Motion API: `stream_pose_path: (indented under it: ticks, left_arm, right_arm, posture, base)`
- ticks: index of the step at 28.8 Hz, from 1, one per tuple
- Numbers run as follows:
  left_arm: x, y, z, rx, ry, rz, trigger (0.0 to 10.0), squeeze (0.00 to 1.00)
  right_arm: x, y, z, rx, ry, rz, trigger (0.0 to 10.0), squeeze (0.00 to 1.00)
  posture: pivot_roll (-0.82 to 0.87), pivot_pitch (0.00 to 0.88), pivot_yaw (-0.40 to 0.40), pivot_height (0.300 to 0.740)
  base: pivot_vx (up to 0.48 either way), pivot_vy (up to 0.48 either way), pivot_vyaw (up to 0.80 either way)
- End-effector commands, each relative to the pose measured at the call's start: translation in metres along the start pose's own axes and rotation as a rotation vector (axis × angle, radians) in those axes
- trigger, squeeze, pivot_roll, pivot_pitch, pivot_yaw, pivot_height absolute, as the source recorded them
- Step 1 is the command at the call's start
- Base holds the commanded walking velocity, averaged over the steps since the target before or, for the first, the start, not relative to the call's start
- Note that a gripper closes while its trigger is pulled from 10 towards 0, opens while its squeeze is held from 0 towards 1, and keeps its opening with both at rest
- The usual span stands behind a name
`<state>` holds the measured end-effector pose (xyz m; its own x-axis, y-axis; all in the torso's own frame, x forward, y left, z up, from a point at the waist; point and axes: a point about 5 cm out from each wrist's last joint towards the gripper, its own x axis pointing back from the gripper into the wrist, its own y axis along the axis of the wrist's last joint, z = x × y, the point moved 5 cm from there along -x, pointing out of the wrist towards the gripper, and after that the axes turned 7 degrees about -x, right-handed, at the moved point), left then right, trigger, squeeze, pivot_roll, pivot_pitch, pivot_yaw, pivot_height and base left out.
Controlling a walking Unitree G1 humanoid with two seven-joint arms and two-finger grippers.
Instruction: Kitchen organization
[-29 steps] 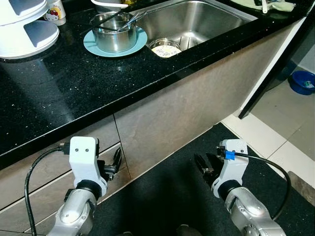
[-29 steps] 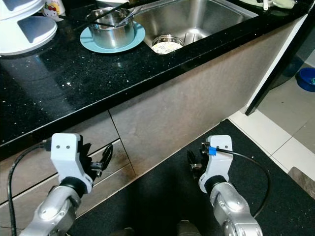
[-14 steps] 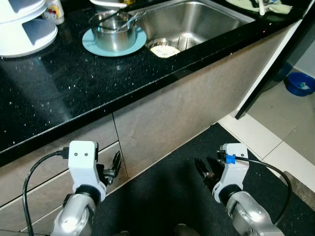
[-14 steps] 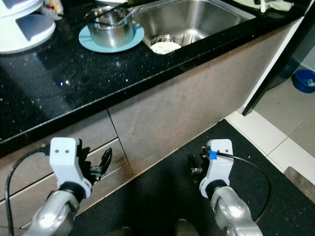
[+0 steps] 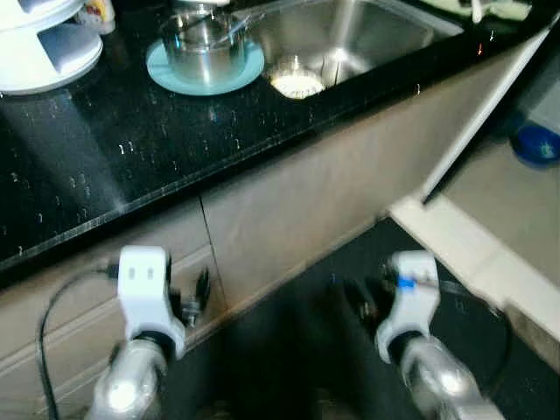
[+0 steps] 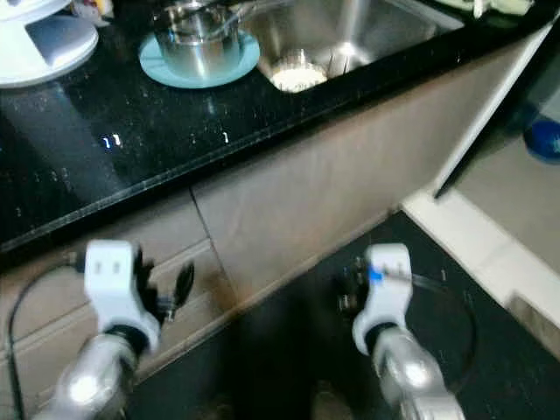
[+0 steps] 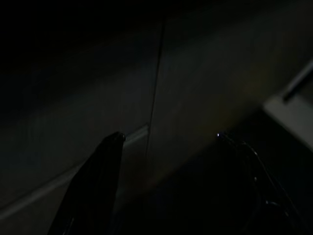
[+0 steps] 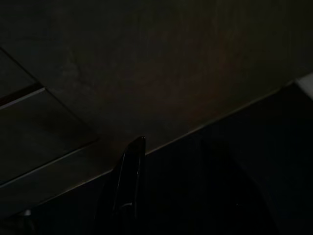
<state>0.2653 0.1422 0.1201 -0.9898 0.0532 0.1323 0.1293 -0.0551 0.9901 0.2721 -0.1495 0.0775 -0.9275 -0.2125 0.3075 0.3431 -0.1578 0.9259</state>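
— Blurred now, the whole head view has slid compared with a second ago; that's the camera moving, while both arms hang low as before.

— Fingers?

— Left gripper (image 7: 166,139) spread open, holding nothing. Right gripper (image 8: 168,147): also open, holding nothing.

— Risks?

— Pot (image 5: 203,54) sits on its blue plate (image 5: 166,80) beside the sink (image 5: 367,31). Walking closer could knock a gripper against the cabinet (image 5: 324,197).

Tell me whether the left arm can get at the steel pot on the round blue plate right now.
Probably not yet: the left gripper hangs low before the cabinet drawers, under the black counter's edge, while the steel pot sits far back.
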Motion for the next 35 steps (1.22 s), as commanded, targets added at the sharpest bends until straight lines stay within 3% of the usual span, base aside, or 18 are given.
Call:
stream_pose_path:
  ticks: [1,8,13,19,22,31,35]
  left_arm:
    - [-0.008,-0.003,-0.004,-0.007,0.020,-0.003,10.0,0.00]
    - [-0.015,-0.006,-0.006,-0.007,0.024,-0.006,10.0,0.00]
    - [-0.012,-0.007,-0.004,-0.019,0.008,-0.003,10.0,0.00]
    - [0.000,-0.005,0.000,-0.014,0.018,0.002,10.0,0.00]
    - [0.014,0.000,0.006,-0.015,0.022,0.005,10.0,0.00]
    - [0.016,0.000,0.008,-0.024,0.018,0.013,10.0,0.00]
    - [0.010,0.001,0.006,-0.019,0.025,0.007,10.0,0.00]
  right_arm:
    - [-0.006,-0.005,-0.005,0.026,-0.004,0.010,10.0,0.00]
    - [-0.014,0.002,-0.009,0.060,-0.006,-0.020,10.0,0.00]
    - [-0.014,0.004,-0.004,0.056,0.001,-0.043,10.0,0.00]
    - [-0.003,0.010,0.007,0.070,0.019,-0.069,10.0,0.00]
    - [0.009,0.013,0.013,0.050,0.028,-0.077,10.0,0.00]
    - [0.011,0.013,0.016,0.049,0.036,-0.079,10.0,0.00]
    - [0.005,0.011,0.013,0.065,0.033,-0.070,10.0,0.00]
  posture:
    - [-0.01,0.008,-0.054,0.740]
    - [-0.01,0.000,-0.048,0.740]
    - [-0.01,0.000,-0.030,0.740]
    - [0.00,0.072,-0.021,0.740]
    - [0.02,0.156,-0.003,0.740]
    - [0.03,0.157,0.000,0.740]
    - [0.02,0.103,-0.019,0.740]
  base:
    - [0.000,0.000,0.00]
    - [0.000,0.000,0.00]
    - [0.000,0.000,0.00]
    - [0.000,0.000,0.00]
    - [0.000,0.000,0.00]
    - [0.000,0.000,0.00]
    - [0.000,0.000,0.00]
